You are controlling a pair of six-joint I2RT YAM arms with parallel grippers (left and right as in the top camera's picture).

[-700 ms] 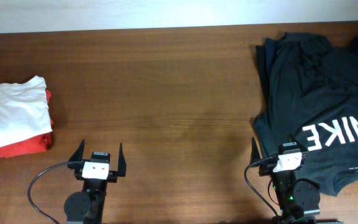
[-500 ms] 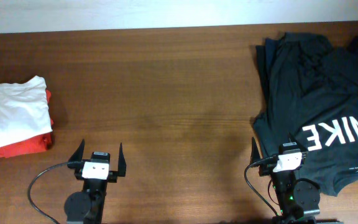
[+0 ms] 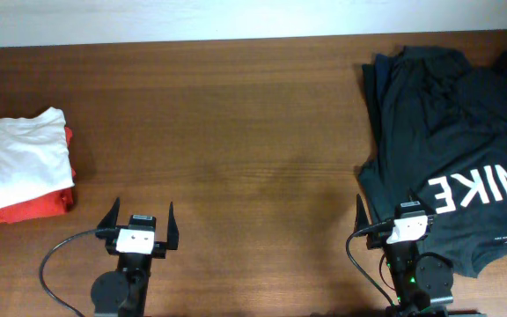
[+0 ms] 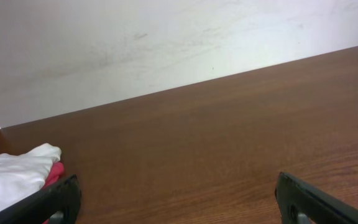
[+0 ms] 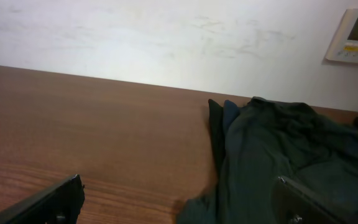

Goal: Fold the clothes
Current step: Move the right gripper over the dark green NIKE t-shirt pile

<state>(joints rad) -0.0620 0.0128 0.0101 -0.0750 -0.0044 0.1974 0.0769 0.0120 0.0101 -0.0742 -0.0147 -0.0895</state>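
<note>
The clothes, a large black T-shirt with white "NIKE" lettering, lie crumpled over the table's right side. My right gripper stands open at the front edge, above the shirt's lower left hem. In the right wrist view the shirt fills the right half, and the gripper is open with its right finger over the cloth and nothing between the fingers. My left gripper is open over bare wood at the front left, far from the shirt. In the left wrist view that gripper holds nothing.
A folded white piece lies on a folded red one at the far left, also seen as white cloth in the left wrist view. A navy edge shows beside the shirt's left side. A white wall backs the table.
</note>
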